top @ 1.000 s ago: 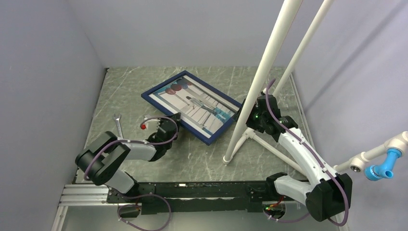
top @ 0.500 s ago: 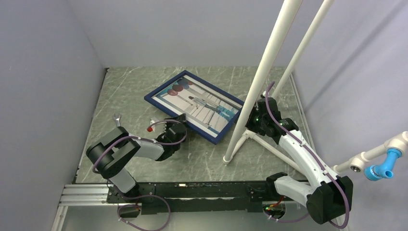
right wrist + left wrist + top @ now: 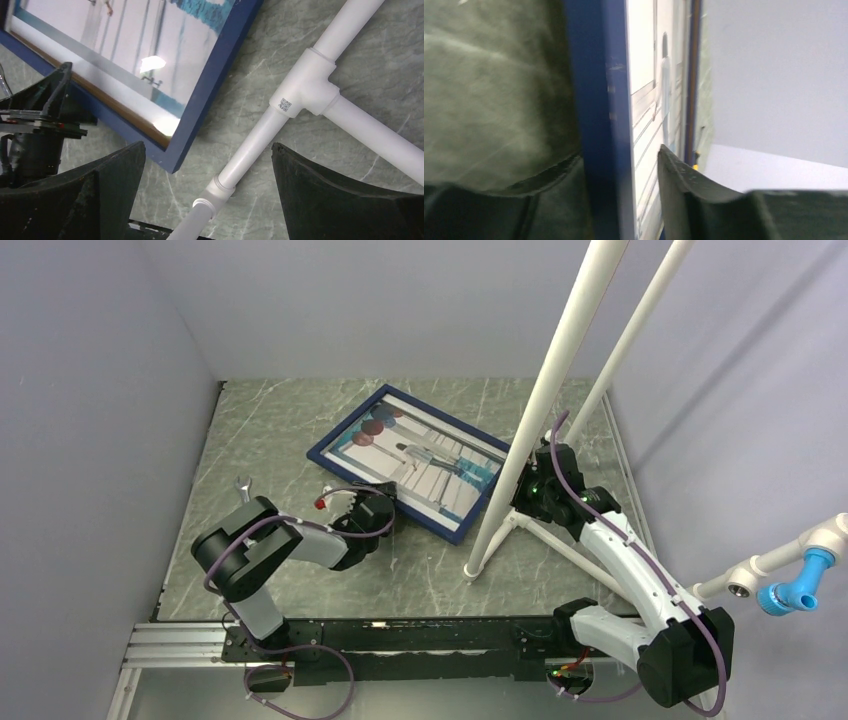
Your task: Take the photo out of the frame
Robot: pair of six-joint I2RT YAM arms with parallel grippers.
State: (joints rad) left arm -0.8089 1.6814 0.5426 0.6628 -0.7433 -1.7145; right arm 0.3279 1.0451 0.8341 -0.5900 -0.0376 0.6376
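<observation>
Left gripper (image 3: 619, 155) straddles the frame (image 3: 596, 100) rail, jaws apart, unclamped; right gripper (image 3: 207, 146) stands wide, empty. The loose rail may slip out, skewing the frame, photo (image 3: 644, 75) still inside.

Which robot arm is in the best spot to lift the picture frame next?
Left, probably. The left gripper has a finger on each side of the blue edge of the frame. The right gripper hangs open near the frame's corner, over the white pipe, holding nothing.

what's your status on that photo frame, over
Left fingers straddling near rail of the frame, grip unclear. Right fingers wide open, empty, by its corner. Photo not out yet. White pipe stand crowds that corner.
</observation>
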